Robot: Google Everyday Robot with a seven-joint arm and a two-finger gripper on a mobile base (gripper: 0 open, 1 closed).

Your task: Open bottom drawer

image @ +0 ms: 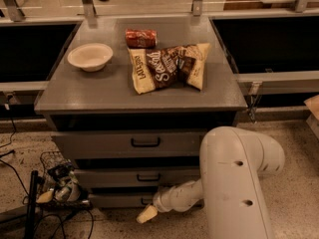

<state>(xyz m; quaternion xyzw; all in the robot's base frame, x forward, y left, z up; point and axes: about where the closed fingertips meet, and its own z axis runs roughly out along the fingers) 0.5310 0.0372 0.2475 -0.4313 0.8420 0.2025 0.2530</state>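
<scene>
The bottom drawer [117,200] is the slimmest grey front, lowest on the grey cabinet, near the floor. Its small black handle [146,201] is partly hidden behind my wrist. The drawer front stands about flush with the cabinet. My white arm [234,178] reaches down from the right, and my gripper [147,214] sits just below and in front of that handle, close to the floor. Above it are the mid-sized drawer [139,177] and the tallest drawer [134,143].
On the cabinet top [89,96] lie a white bowl [90,57], a red can [141,38] and a snack bag [167,66]. A wire basket with clutter and cables [57,183] stands on the floor left of the cabinet.
</scene>
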